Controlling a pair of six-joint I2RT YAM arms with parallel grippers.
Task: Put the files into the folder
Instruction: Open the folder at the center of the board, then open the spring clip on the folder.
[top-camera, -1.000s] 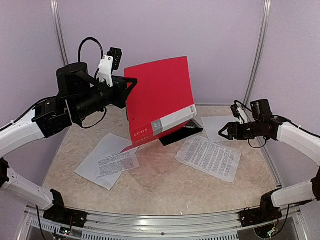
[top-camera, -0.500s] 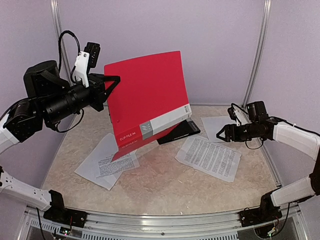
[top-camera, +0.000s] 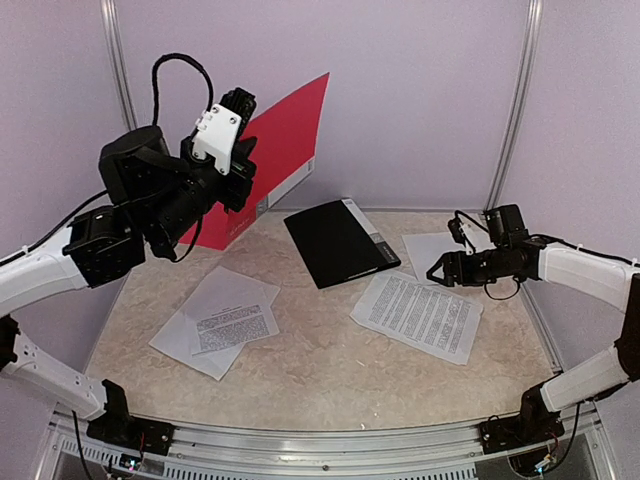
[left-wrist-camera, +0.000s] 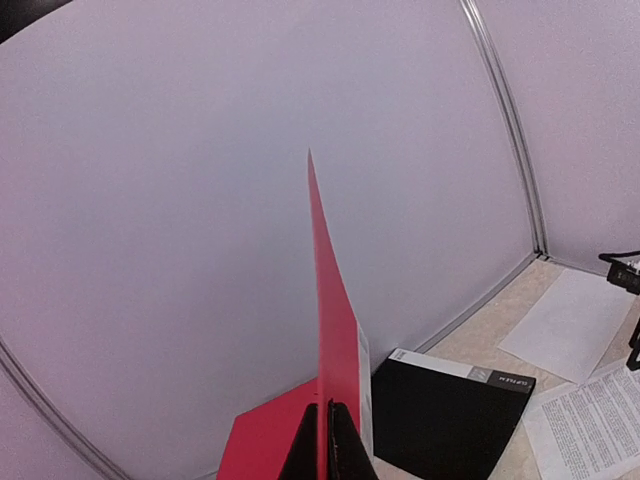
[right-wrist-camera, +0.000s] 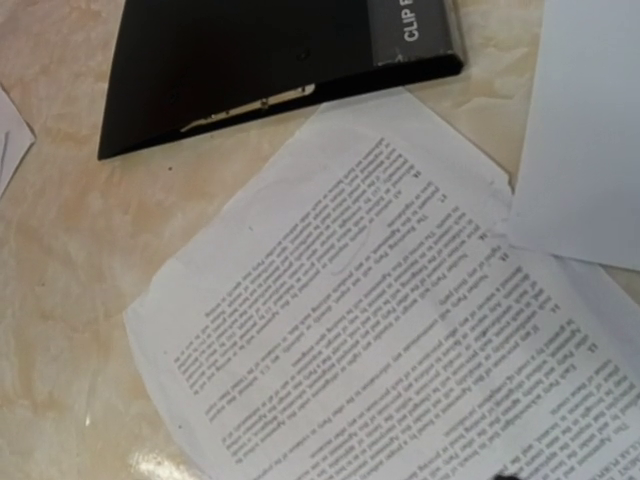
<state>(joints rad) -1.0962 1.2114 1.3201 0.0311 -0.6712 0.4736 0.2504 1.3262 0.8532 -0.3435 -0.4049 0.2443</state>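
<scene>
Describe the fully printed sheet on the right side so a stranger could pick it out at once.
Start at the black folder lying flat mid-table. Just off its right corner, nearer the arms, lies the printed sheet. Unlike the blank sheet beyond it and the papers on the left, dense text covers its whole face.

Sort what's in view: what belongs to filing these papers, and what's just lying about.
Job in hand: red folder, held up by the left gripper; printed sheet; blank sheet; overlapping sheets on the left.
Lying about: black folder, flat and untouched.
</scene>
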